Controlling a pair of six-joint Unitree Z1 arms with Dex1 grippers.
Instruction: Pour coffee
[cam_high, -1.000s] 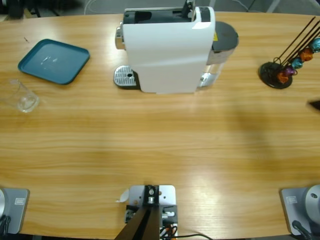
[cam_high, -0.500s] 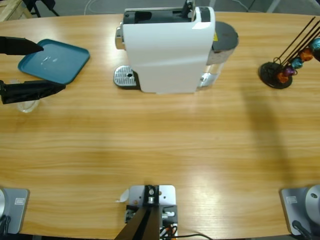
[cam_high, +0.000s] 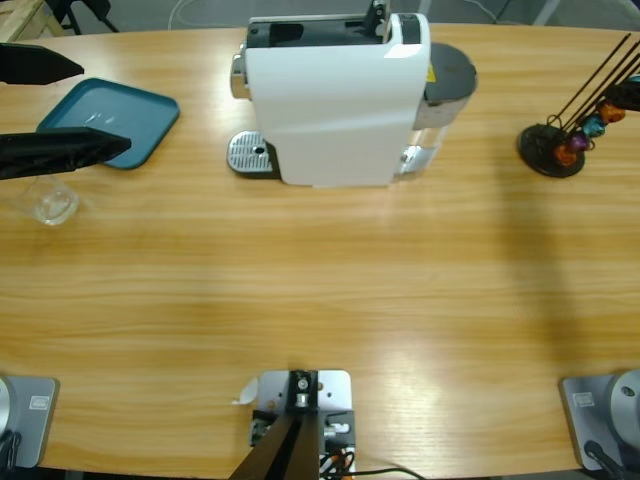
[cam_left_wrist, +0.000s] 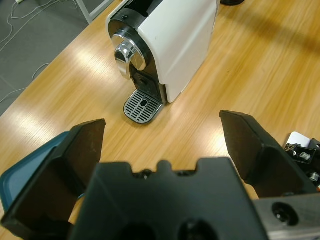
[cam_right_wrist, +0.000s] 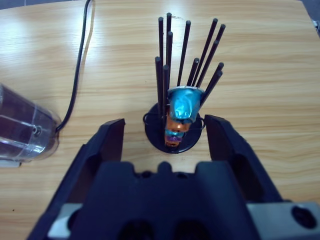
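A clear glass (cam_high: 47, 198) at the frame's left edge looks nearly empty. The left gripper (cam_high: 85, 108) above it and the right gripper (cam_right_wrist: 165, 135) both gape, holding nothing.

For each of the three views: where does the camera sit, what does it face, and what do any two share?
High view: fixed overhead, looking down at the table; left gripper enters at left.
Left wrist view: looks between its open jaws at the coffee machine.
Right wrist view: looks between open jaws at the capsule rack.
High and left wrist views share the machine and the blue tray.
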